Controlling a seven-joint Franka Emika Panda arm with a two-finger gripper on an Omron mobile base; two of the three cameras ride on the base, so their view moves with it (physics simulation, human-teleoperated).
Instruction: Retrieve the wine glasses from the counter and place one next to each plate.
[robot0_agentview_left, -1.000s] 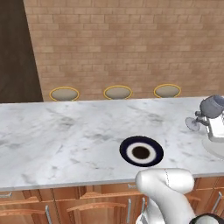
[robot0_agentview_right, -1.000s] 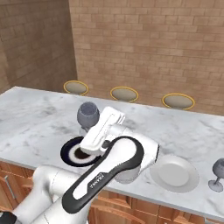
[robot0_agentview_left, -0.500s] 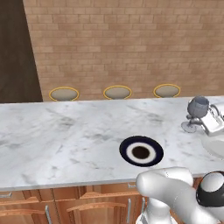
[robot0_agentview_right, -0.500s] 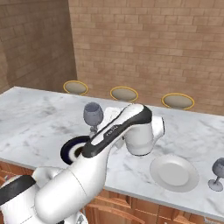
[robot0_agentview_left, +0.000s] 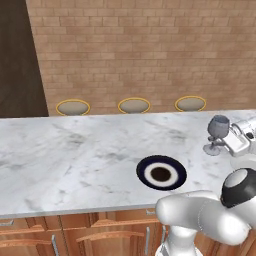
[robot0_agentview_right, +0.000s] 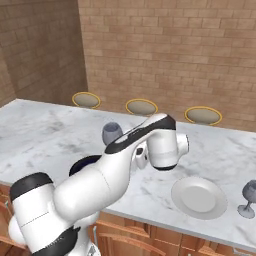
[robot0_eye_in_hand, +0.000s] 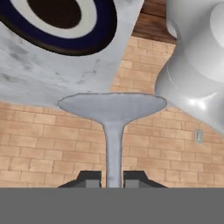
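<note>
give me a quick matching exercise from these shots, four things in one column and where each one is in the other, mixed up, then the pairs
Things:
1. navy plate
2. white plate
3. held wine glass
4. second wine glass

Places:
A. standing on the island top just beside the white plate, on the side away from the arm
B. gripped by its stem in the gripper
C. flat on the marble, right in front of the robot's base
D. flat on the marble between the arm's white wrist and the standing glass

Pairs: 1-C, 2-D, 3-B, 4-A
</note>
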